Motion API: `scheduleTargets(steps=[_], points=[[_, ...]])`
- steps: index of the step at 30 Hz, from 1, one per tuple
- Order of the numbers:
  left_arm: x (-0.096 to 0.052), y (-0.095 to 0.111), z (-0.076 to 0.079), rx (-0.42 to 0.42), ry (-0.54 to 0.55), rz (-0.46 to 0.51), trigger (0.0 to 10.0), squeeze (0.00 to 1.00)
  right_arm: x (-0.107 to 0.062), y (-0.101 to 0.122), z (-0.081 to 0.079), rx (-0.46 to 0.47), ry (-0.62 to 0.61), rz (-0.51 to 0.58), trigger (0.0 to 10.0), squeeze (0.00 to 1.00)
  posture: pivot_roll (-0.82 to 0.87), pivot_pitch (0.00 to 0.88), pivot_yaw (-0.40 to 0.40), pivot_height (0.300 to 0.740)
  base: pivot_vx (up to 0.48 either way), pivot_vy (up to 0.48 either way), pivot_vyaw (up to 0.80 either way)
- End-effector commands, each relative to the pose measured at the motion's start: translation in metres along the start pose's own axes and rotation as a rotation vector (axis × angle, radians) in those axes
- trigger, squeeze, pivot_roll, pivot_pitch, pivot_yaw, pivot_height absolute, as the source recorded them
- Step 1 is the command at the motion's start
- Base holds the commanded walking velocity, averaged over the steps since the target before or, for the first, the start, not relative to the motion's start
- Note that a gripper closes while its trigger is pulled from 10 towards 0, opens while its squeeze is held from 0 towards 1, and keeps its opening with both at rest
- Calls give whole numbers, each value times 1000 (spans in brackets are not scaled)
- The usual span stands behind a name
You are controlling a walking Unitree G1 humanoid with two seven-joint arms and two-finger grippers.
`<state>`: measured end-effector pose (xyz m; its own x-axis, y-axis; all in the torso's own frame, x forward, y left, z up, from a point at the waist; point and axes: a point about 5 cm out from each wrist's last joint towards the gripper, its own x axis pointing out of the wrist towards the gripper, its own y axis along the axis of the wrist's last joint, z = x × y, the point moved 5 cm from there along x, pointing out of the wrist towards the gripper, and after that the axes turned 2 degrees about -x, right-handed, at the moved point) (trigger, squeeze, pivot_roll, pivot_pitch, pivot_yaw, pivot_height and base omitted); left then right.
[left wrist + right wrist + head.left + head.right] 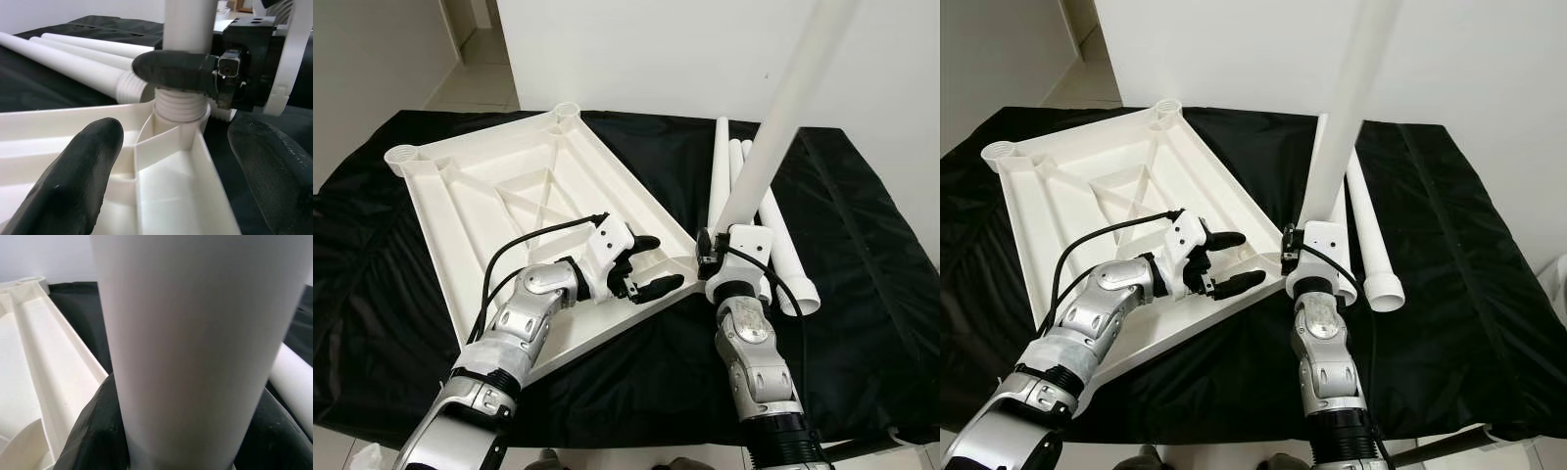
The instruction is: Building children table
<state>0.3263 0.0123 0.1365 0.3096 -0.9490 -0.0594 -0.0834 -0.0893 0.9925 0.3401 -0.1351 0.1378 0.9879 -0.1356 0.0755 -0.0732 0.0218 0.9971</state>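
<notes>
White plastic table leg clamped upright in right gripper, threaded end at upturned white tabletop corner socket; left gripper spread wide, empty, by that corner; next, twisting home.

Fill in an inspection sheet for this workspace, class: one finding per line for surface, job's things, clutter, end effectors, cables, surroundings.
Surface: black cloth covers the work surface.
Job's things: white tabletop lies underside up; one leg stands upright at its near corner socket; spare legs lie on the cloth beside it.
Clutter: nothing seen.
End effectors: left end effector open, over the tabletop's near corner; right end effector shut around the upright leg's base.
Cables: black cable loops along the left arm.
Surroundings: white wall behind; tiled floor at back left.
</notes>
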Motion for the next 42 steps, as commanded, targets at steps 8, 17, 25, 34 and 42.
scheduleTargets(steps=[8,17,25,34,42], points=[[1,3,-2,14,24,-3,10000,0,-7,-16,3,28,-70,-75,10000,0,-43,0,-9,740,0,0,0],[1,3,-3,16,20,-5,10000,0,-11,-11,6,10,-88,-56,10000,949,-44,0,-5,740,0,0,0],[1,3,-4,15,19,-9,10000,0,-9,-7,10,-14,-32,-36,10000,0,-50,0,2,740,0,0,0],[0,5,-8,19,24,-9,10000,0,-7,-6,12,-31,3,-33,10000,0,-48,0,5,740,0,0,0],[0,6,-10,24,23,-10,10000,0,-7,-4,12,-46,33,-24,10000,0,-52,0,12,740,0,0,0]])
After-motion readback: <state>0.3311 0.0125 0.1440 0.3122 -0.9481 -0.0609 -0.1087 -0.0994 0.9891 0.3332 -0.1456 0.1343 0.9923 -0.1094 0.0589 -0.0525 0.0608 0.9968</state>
